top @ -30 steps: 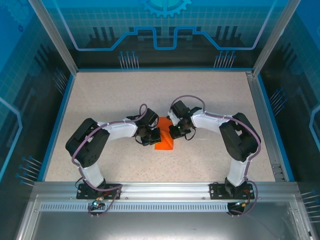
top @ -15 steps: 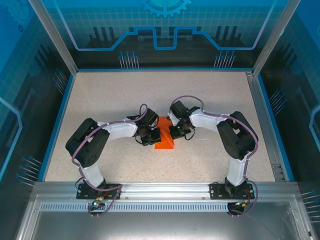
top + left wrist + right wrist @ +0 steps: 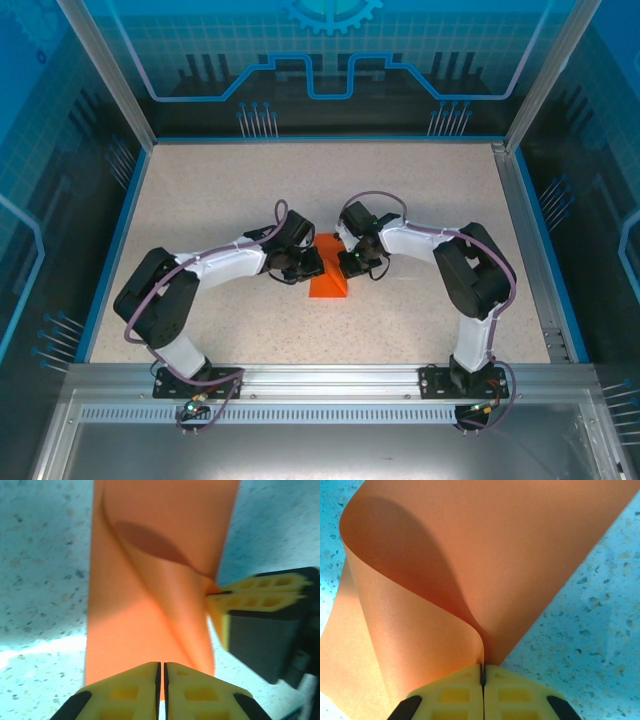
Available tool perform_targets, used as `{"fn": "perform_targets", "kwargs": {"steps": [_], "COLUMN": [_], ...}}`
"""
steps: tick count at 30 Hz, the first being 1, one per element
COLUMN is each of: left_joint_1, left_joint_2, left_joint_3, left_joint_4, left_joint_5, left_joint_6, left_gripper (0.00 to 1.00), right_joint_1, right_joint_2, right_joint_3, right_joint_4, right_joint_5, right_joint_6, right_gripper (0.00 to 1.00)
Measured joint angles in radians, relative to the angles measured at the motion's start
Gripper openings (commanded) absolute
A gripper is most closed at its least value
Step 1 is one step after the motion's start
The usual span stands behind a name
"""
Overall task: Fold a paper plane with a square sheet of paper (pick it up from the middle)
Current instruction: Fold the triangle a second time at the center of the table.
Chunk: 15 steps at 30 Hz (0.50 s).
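The square sheet of paper (image 3: 328,284) is bright orange and lies folded on the speckled table between both grippers. In the right wrist view the paper (image 3: 470,555) curls up in a loop, and my right gripper (image 3: 482,669) is shut on its pinched ridge. In the left wrist view the paper (image 3: 145,605) lies flat with a raised fold running to the right gripper (image 3: 214,595). My left gripper (image 3: 160,666) hovers at the paper's near edge, its yellow fingers a hairline apart with nothing between them. From above, the left gripper (image 3: 311,266) is at the paper's left and the right gripper (image 3: 346,262) at its upper right.
The speckled table (image 3: 220,190) is ringed by a blue rim and metal posts (image 3: 105,70). Both forearms angle inward and nearly meet at the centre. An aluminium rail (image 3: 320,378) carries the arm bases at the near edge.
The left arm's elbow has swung out to the left and its gripper has shifted slightly up beside the paper. The right gripper keeps its pinch on the fold.
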Motion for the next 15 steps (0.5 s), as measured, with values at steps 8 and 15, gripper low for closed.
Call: {"fn": "perform_targets", "kwargs": {"steps": [8,15], "left_joint_1": [0.035,0.041], "left_joint_2": [0.013,0.066], "left_joint_3": [-0.016,-0.016], "left_joint_4": [0.204,0.274], "left_joint_5": [0.074,0.09], "left_joint_6": [-0.093,-0.126], "left_gripper": [0.12,0.11], "right_joint_1": [0.0,0.0], "right_joint_2": [0.0,0.0], "right_joint_3": [0.0,0.0], "right_joint_4": [0.001,0.001], "right_joint_5": [0.0,-0.001], "right_joint_6": [0.0,0.0], "right_gripper": [0.06,0.05]}}
